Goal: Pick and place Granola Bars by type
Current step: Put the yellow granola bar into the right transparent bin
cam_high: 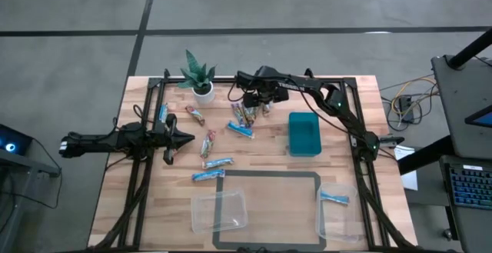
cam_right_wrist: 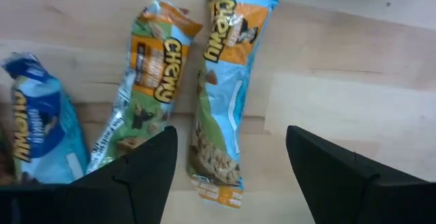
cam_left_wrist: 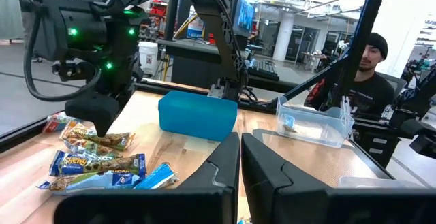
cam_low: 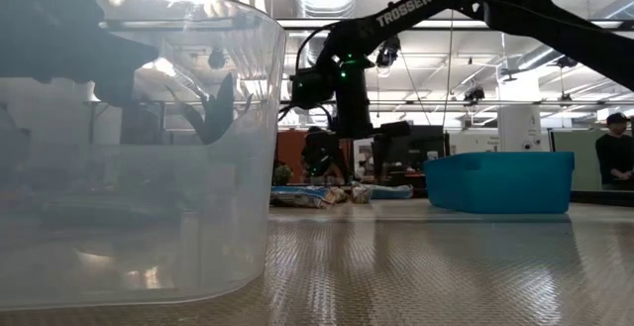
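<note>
Straddling upright-lying granola bar (cam_right_wrist: 221, 88), right tool (cam_right_wrist: 228, 166) agape.

The table (cam_high: 254, 157) has a top of pale wood planks, smooth and matt, with a visible grain. The Granola Bars (cam_right_wrist: 221, 88) lying on it are wrapped in thin glossy film that is creased and shiny at the ends. Beside them, the teal bin (cam_high: 304, 134) looks like matt, smooth plastic. The clear tub (cam_low: 129, 148) is transparent plastic, a little cloudy, with soft reflections. Near the tub, the mat (cam_low: 446, 267) has a fine ribbed texture with a dull shine.
</note>
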`<state>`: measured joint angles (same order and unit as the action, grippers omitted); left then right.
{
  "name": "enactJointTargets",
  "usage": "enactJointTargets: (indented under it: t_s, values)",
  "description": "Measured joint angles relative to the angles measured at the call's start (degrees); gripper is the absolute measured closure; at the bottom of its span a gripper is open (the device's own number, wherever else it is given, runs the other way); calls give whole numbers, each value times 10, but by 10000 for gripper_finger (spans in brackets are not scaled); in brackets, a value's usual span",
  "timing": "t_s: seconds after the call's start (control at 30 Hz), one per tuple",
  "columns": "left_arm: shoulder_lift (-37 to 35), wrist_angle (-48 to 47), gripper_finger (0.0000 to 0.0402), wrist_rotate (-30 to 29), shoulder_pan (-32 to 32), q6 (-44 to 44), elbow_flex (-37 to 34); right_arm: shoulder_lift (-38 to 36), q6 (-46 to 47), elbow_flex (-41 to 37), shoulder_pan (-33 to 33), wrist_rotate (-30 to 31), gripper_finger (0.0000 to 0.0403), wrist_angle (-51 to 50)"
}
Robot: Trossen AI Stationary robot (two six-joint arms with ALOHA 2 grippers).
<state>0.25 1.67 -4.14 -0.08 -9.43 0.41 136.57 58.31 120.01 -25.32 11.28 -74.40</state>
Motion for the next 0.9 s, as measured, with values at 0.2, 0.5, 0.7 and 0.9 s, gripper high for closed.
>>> enactJointTargets:
  t_s: [0.2,0.5,0.7,0.9]
  values:
    - [0,0,402,0,0,0,0,0,-5,-23,0,-15,144,19]
    - [0,0,402,0,0,0,0,0,-17,-33,0,-15,157,40]
    - [0,0,402,0,0,0,0,1,-17,-42,0,-24,165,60]
    - [0,0,402,0,0,0,0,1,-15,-42,0,-26,168,59]
